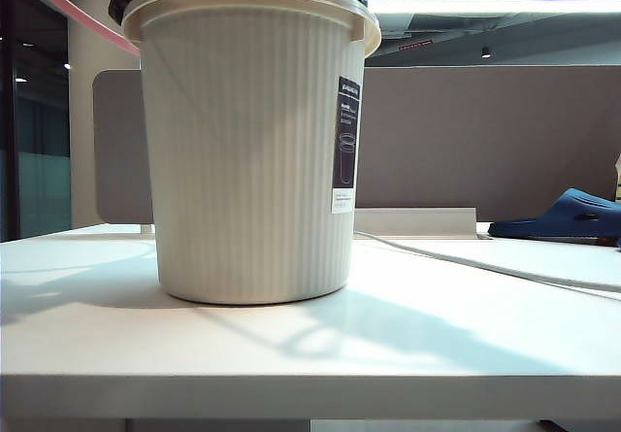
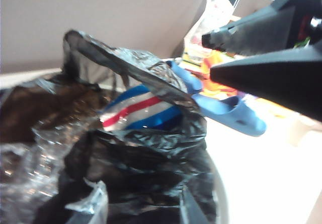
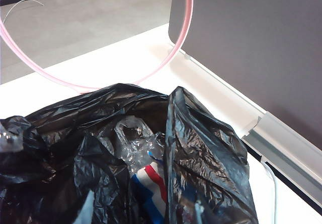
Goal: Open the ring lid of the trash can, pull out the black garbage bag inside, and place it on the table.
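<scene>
The cream ribbed trash can [image 1: 247, 150] stands on the white table [image 1: 408, 354]. Its pink ring lid [image 1: 73, 10] is swung up off the rim and stands behind the can [image 3: 50, 75]. The black garbage bag [image 3: 60, 133] fills the can, its mouth open over a red, white and blue wrapper [image 2: 136, 110]. My left gripper [image 2: 141, 206] is low over the bag [image 2: 151, 153], open, with crinkled plastic between its pale fingertips [image 2: 90, 204]. My right gripper [image 3: 142, 211] hangs open above the bag's mouth and also shows as black fingers [image 2: 261, 73]. Neither gripper shows in the exterior view.
A blue slipper [image 1: 568, 216] lies on the table at the right, beyond the can [image 2: 236, 116]. A grey partition [image 3: 251, 43] with a metal rail runs along the table's back. A white cable [image 1: 485, 262] crosses the table on the right. Colourful clutter [image 2: 211, 68] sits past the slipper.
</scene>
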Robot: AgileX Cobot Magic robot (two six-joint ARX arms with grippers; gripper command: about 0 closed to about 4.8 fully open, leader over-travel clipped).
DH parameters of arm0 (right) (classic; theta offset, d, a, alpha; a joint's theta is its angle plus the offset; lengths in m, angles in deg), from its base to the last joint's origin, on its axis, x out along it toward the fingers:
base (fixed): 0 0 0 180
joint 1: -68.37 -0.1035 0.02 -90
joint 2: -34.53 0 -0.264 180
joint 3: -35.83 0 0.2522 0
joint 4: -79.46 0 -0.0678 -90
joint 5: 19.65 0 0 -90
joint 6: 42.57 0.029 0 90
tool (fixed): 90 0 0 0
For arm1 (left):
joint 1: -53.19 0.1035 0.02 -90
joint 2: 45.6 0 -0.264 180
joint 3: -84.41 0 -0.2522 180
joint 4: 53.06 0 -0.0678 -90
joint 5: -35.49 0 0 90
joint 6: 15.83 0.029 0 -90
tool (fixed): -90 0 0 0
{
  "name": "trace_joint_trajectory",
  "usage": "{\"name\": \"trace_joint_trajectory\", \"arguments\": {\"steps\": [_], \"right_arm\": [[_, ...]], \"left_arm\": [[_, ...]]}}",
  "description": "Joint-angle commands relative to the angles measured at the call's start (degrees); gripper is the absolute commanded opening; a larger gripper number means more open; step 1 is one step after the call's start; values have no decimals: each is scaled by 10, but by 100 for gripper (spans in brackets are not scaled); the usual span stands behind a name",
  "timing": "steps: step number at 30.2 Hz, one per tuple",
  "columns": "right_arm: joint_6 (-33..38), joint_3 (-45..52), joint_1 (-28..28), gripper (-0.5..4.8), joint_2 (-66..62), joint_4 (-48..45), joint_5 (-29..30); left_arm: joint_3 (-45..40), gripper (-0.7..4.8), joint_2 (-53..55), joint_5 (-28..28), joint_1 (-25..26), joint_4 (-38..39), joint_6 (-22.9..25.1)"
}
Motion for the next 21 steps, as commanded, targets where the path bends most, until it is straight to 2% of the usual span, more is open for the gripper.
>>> {"name": "trace_joint_trajectory", "arguments": {"steps": [1, 6, 9, 21], "right_arm": [[-3, -2, -1, 253, 3, -6, -1], [-4, -2, -1, 253, 3, -1, -1], [-4, -2, -1, 253, 3, 3, 1], [-15, -2, -1, 253, 3, 25, 1]], "left_arm": [[3, 187, 1, 7, 0, -8, 39], [3, 188, 5, 8, 0, -10, 142], [3, 188, 15, 23, 0, -12, 179], [3, 188, 75, 53, 0, -54, 224]]}}
